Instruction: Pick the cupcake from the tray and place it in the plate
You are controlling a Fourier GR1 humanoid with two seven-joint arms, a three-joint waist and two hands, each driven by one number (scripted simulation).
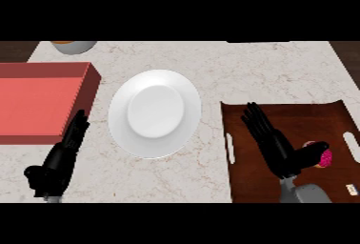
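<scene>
The cupcake (325, 158) is sat on the tray (281, 119), tucked just under the thumb of the right hand (275, 143), pink frosting peeking out past it. The fingers are held straight and spread, pointing away up the tray, so nothing's been gripped yet, probably lined up so the cupcake gets caught between thumb and fingers. The plate (155, 113) is parked well off to the left of those fingertips. The left hand (62, 157) is rested open by the red box (42, 100), kept out of the way.
</scene>
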